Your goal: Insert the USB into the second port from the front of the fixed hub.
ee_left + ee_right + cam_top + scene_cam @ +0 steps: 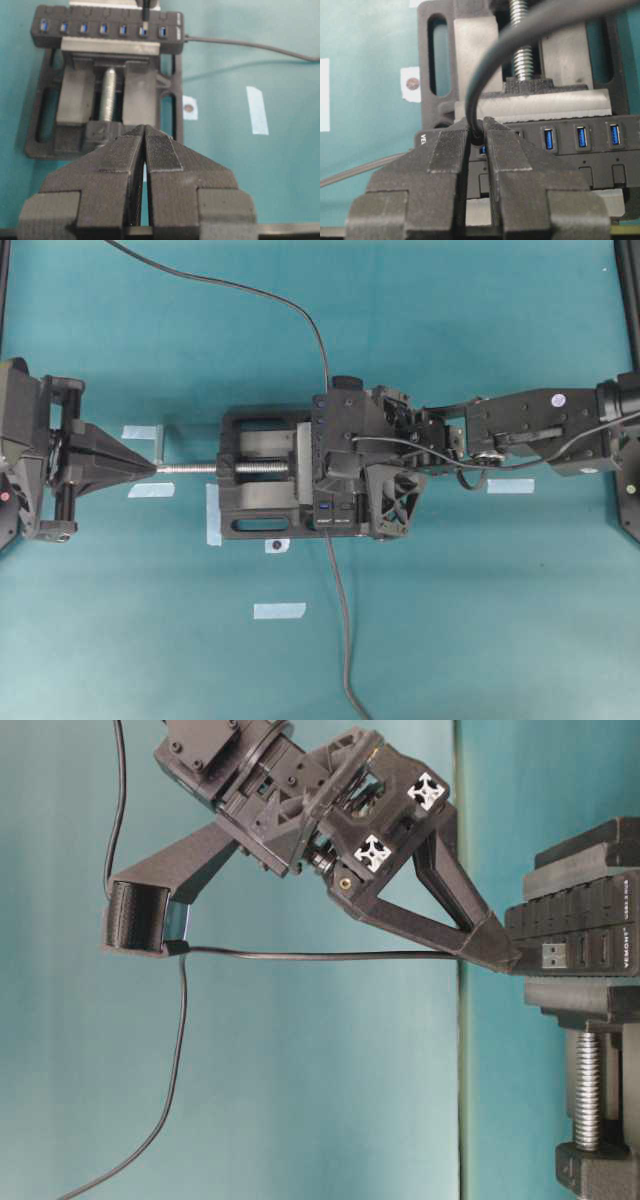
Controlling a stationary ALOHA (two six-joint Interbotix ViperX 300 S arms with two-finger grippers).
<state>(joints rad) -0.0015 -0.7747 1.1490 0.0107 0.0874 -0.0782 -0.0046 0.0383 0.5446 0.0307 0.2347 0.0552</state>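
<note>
The right tool [476, 137] pinches the thin dark grey cable [520, 35] right at the small black USB plug [145, 20], which stands at the second socket from the labelled end of the long narrow black hub [107, 27] with blue-tongued sockets. How deep the plug sits I cannot tell. The hub lies directly under this tool, clamped in the black vise [255, 490] with a silver screw [190, 468]. The left tool [145, 150] is pressed together, holding nothing, well apart from the hub, its tip near the screw's end above the teal desk [120, 620].

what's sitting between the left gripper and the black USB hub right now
In the left wrist view, the black vise with its silver screw fills the stretch between the shut left gripper and the long black USB hub clamped at its far end.
</note>
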